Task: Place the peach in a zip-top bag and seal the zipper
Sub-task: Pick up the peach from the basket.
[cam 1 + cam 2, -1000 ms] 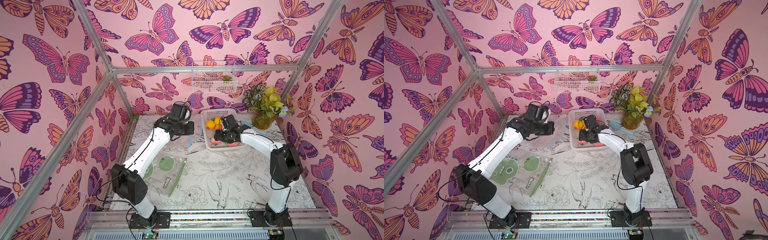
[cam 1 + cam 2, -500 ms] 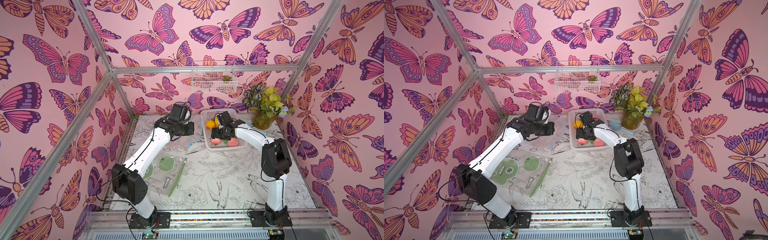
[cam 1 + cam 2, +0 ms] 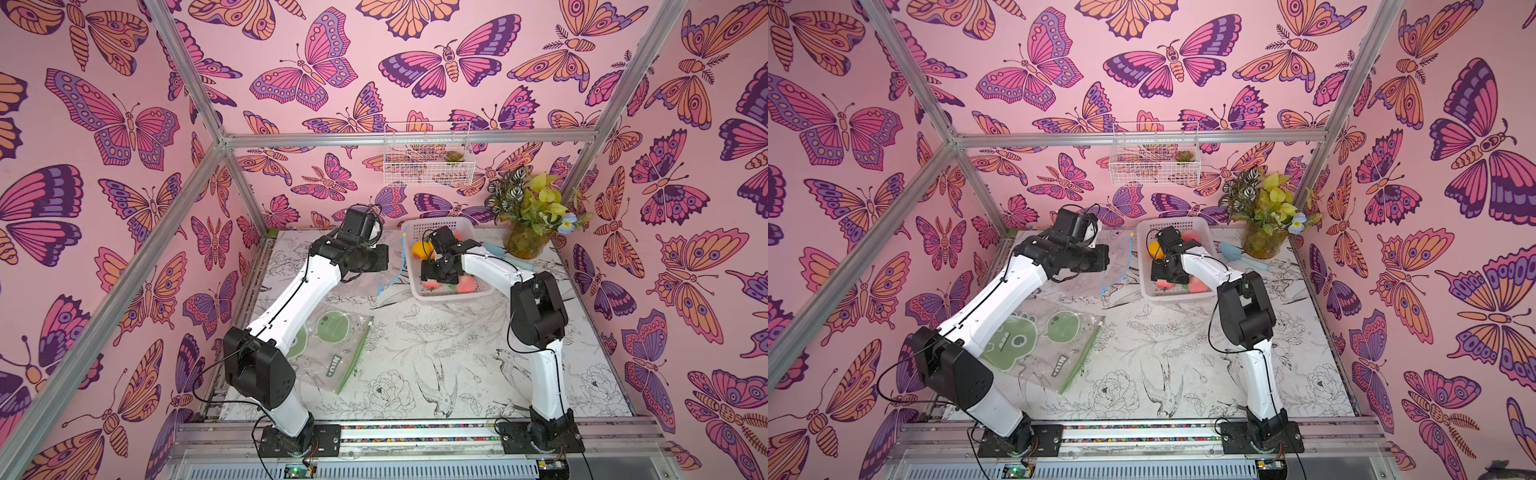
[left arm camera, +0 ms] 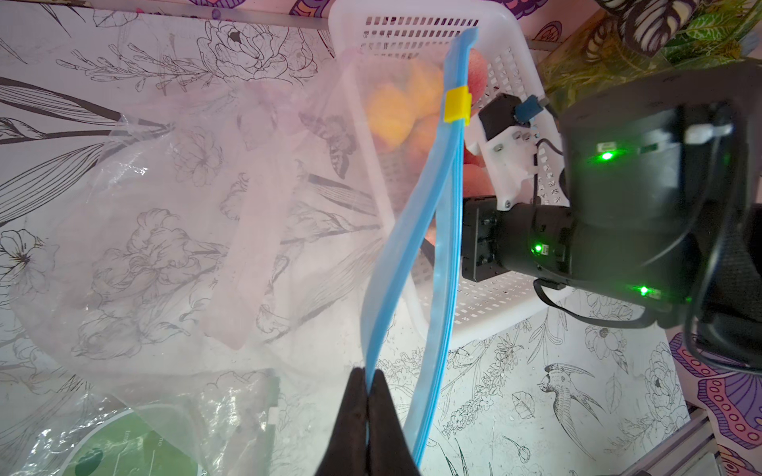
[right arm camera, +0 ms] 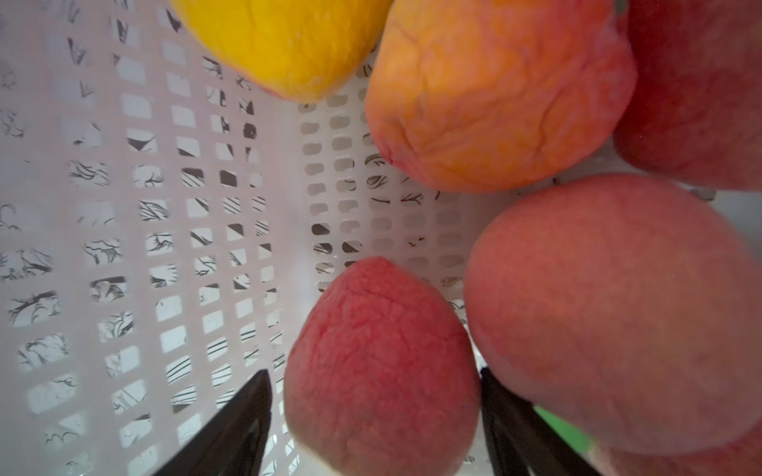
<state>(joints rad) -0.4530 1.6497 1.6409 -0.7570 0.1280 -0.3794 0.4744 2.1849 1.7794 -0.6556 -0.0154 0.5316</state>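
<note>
My left gripper [image 4: 367,373] is shut on the blue zipper edge [image 4: 412,247] of a clear zip-top bag [image 4: 185,230] and holds it up beside the white basket [image 3: 453,296]; the mouth gapes, with a yellow slider [image 4: 457,105] at its far end. My right gripper [image 5: 373,373] is down inside the basket [image 5: 144,206], open, with one finger [image 5: 243,416] on each side of a red-pink peach [image 5: 379,362]. A slit of basket shows between that finger and the peach. In both top views this peach [image 3: 431,285] [image 3: 1165,285] lies at the basket's near end under the right gripper [image 3: 436,276].
More fruit crowds the basket: a larger peach [image 5: 610,313], an orange-toned one [image 5: 495,94] and a yellow one [image 5: 284,41]. A second bag with green print [image 3: 332,349] lies flat near the left arm. A plant vase [image 3: 525,245] and a blue trowel [image 3: 498,251] stand at the back right.
My right arm has swung leftward and its gripper has come down over the peach at the basket's near end. The left arm and the held bag have not moved.
</note>
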